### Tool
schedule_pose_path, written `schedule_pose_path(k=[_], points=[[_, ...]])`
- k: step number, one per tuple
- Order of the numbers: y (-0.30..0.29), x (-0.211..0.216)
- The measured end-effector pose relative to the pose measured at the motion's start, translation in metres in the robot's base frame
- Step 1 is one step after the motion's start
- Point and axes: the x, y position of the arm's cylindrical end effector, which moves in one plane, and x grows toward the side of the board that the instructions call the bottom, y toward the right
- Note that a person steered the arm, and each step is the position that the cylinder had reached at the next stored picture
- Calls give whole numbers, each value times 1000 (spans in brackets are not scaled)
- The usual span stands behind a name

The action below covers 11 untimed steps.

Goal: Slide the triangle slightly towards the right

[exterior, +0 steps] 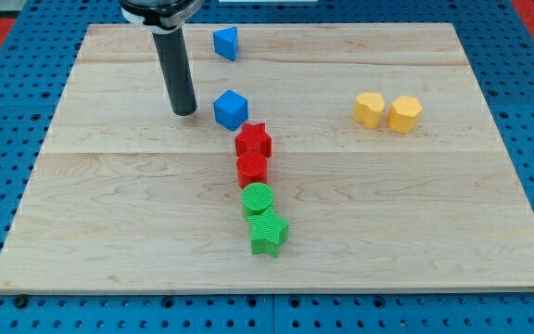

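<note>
**Rod tip beside the blue blocks**

My tip (184, 111) rests on the wooden tabletop (415, 213), in the upper left part of the view. There is no hand here, just a straight dark rod, so nothing is being held.

The blue triangle (226, 43) sits near the view's top edge, up and to the right of my tip, and they are apart. A blue cube (231, 109) sits just to the right of my tip, with a small gap between them.

Below the cube, four blocks make a line going down the middle. First comes a red star (254, 141), then a red block (252, 169) touching it. Next is a green round block (258, 199), and a green star (268, 232) at the bottom.

Far to the view's right, two yellow blocks (387, 111) sit side by side, touching.
</note>
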Motion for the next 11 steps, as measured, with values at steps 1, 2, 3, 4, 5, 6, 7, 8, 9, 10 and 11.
schedule_pose_path(k=[1, 2, 3, 4, 5, 6, 7, 8, 9, 10, 11], points=[[37, 13], [59, 15], [11, 0], [-38, -57], [-45, -116], [-6, -142], [9, -142], [0, -153], [66, -131], [78, -130], [73, -162]])
